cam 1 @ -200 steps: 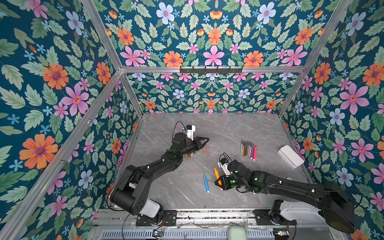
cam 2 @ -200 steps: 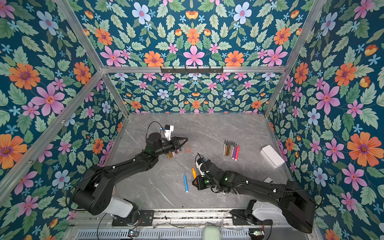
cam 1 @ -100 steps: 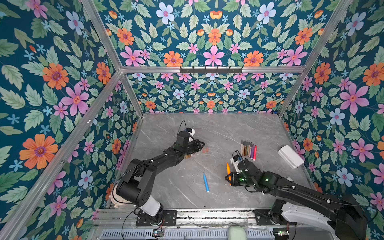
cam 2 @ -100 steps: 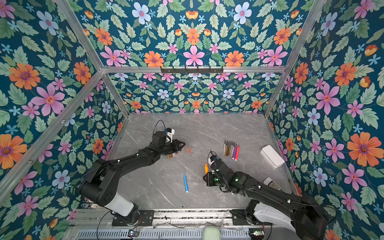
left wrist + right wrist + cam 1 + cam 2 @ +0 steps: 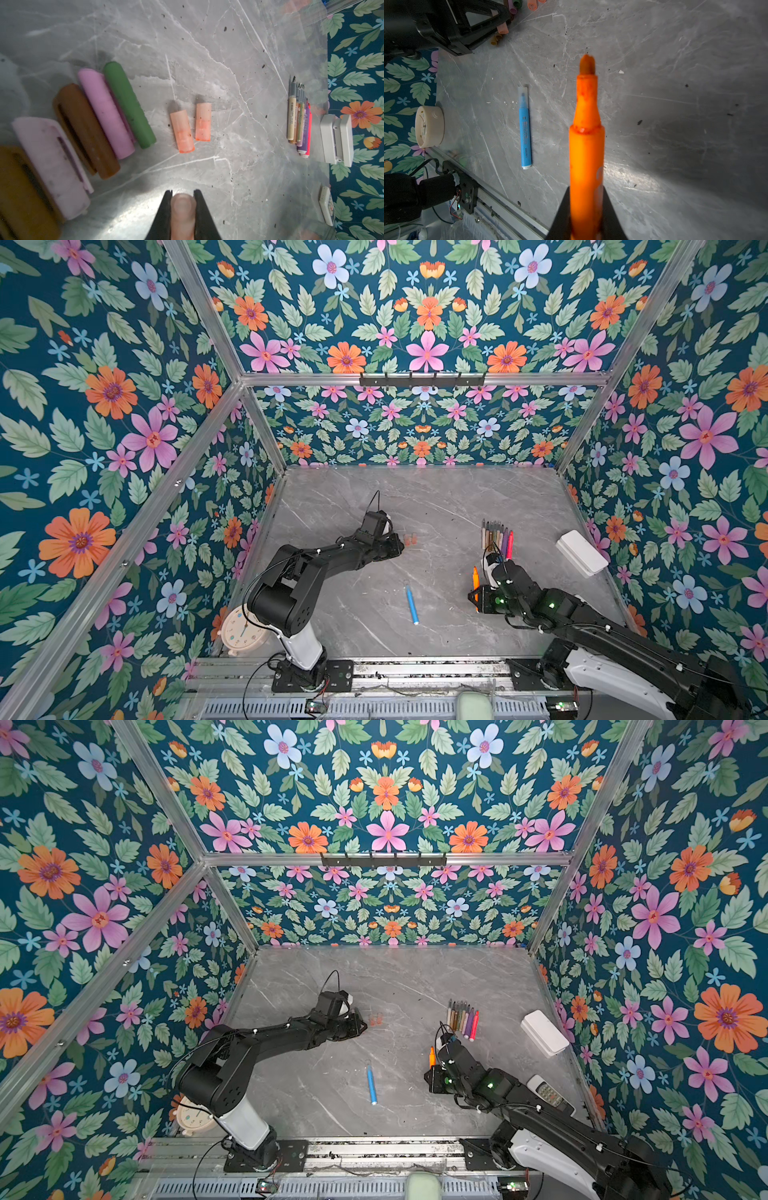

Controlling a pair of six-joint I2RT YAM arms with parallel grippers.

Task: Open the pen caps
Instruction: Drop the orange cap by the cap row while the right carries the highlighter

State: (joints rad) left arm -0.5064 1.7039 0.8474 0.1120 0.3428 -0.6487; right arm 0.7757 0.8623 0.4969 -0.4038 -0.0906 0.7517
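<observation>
Table (image 5: 207, 52), two orange caps (image 5: 182, 132) (image 5: 203, 122), left pincer (image 5: 182, 192) clamping one pale cap (image 5: 182, 209), right pincer (image 5: 586, 188) clamping one orange pen (image 5: 586, 145)

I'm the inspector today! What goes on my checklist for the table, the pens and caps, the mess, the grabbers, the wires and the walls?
Surface: grey marble tabletop, dotted with dark specks.
Job's things: uncapped orange pen held up; capped blue pen lying alone; row of pens lying side by side; two translucent orange caps and a row of coloured caps lying loose.
Clutter: white box, clock, remote.
Grippers: right gripper shut on the orange pen; left gripper shut on a pale orange cap.
Cables: black cable looping above the left wrist.
Surroundings: floral walls, aluminium frame.
</observation>
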